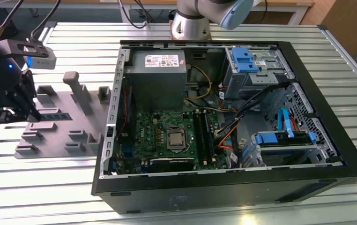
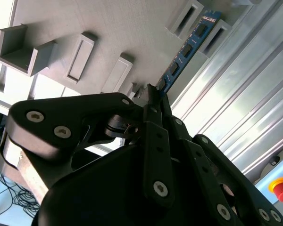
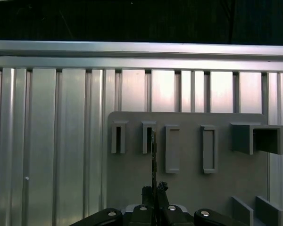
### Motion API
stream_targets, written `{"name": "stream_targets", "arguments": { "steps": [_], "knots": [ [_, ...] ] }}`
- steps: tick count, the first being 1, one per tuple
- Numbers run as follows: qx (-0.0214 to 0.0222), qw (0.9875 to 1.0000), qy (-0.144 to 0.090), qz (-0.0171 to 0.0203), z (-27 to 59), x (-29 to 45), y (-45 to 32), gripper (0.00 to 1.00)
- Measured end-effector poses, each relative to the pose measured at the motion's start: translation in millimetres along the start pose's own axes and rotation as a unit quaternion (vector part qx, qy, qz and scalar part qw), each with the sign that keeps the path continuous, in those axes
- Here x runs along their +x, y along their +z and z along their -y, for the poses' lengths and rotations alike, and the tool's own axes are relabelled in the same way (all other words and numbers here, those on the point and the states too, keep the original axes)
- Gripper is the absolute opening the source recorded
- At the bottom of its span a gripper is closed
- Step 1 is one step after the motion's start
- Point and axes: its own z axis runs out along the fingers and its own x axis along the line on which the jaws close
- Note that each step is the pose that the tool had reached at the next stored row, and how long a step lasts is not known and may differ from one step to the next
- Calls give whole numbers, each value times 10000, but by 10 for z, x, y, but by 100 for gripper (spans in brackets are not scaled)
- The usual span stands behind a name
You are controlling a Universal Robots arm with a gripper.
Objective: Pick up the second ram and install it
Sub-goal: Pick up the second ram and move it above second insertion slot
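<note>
Gripper (image 2: 152, 94): you have it closed on the second ram (image 2: 186, 49). In both wrist views the two fingers meet on the stick's flat faces at its near end. I judge that hold suits a board this thin, because it keeps the stick on edge and the faces parallel to the fingers.

Second ram: it runs straight ahead of the fingertips. Its far part sits between the raised holders of the grey fixture (image 1: 53, 101), so it does not look lifted clear yet.

Grey fixture: it lies directly under and ahead of the gripper. Its narrow slots stand the stick on its long edge, which seems meant to leave both faces open to the fingers.

Slatted metal table (image 1: 41, 187): it lies beneath the gripper and carries the fixture.

Computer case (image 1: 228, 185): it stands well apart from the gripper, beyond the fixture toward the exterior view's right. It lies on its side with the panel off, so you can reach in from above.

Motherboard (image 1: 159, 136): it lies flat on the floor of the case.

Long black slots (image 1: 201, 136): they sit beside the processor on that board, far from the gripper.
</note>
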Motion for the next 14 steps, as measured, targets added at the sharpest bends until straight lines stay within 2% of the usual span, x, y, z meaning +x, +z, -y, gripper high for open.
{"name": "stream_targets", "arguments": {
  "steps": [14],
  "knots": [
    [0, 10000, 0, 0, -1, -1, -60, 14]
  ]
}}
